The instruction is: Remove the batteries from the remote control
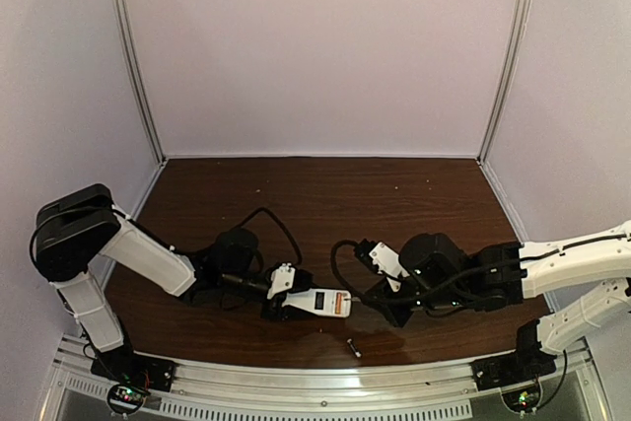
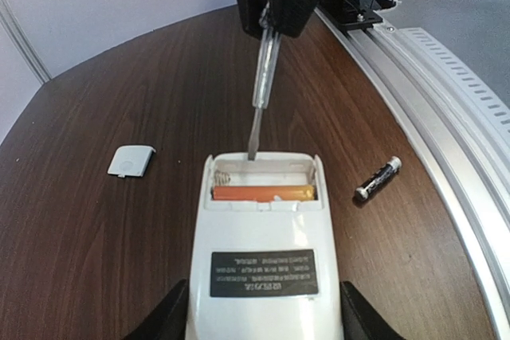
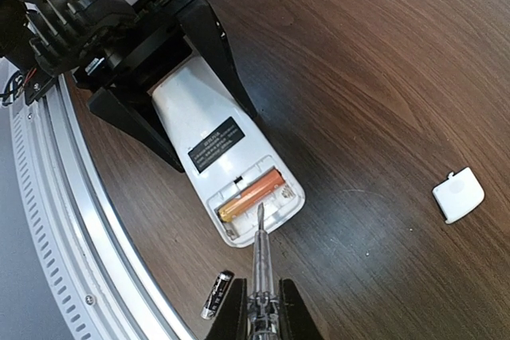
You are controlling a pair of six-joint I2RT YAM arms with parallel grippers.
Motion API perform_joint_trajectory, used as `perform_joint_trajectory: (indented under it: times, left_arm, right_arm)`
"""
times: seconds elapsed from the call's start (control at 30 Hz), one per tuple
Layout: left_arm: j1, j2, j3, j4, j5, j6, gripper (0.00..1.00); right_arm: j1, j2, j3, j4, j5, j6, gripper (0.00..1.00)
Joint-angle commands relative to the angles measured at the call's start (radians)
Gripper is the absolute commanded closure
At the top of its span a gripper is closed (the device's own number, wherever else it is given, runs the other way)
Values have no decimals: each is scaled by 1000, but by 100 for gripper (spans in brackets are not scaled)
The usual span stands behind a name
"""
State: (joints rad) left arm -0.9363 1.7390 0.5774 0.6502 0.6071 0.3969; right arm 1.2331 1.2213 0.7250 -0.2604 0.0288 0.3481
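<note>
The white remote control [image 2: 263,268] lies back up, its battery bay open, and my left gripper [image 2: 263,322] is shut on its sides. An orange-red battery [image 2: 263,193] sits in the bay; the slot beside it is empty. The dark battery with a silvery end [image 2: 378,178] lies loose on the table to the right. My right gripper [image 3: 263,318] is shut on the clear-handled screwdriver [image 3: 261,264], whose tip is just above the empty slot next to the orange battery [image 3: 251,195]. The top view shows the remote [image 1: 320,303] between both grippers and the dark battery [image 1: 353,347] near the front.
The small white cover piece [image 2: 131,160] lies on the table left of the remote, and shows in the right wrist view [image 3: 458,194]. A metal rail [image 2: 446,101] runs along the table's near edge, close to the loose battery [image 3: 215,295].
</note>
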Motion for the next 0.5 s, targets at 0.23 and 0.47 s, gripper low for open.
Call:
perform_joint_trajectory:
  times: [0.23, 0.47]
  left_arm:
    - [15, -32, -19, 68, 57, -18, 100]
    - [19, -32, -20, 73, 74, -21, 100]
  right_arm:
    - [5, 19, -6, 35, -9, -2, 100]
    - [6, 24, -9, 33, -12, -6, 100]
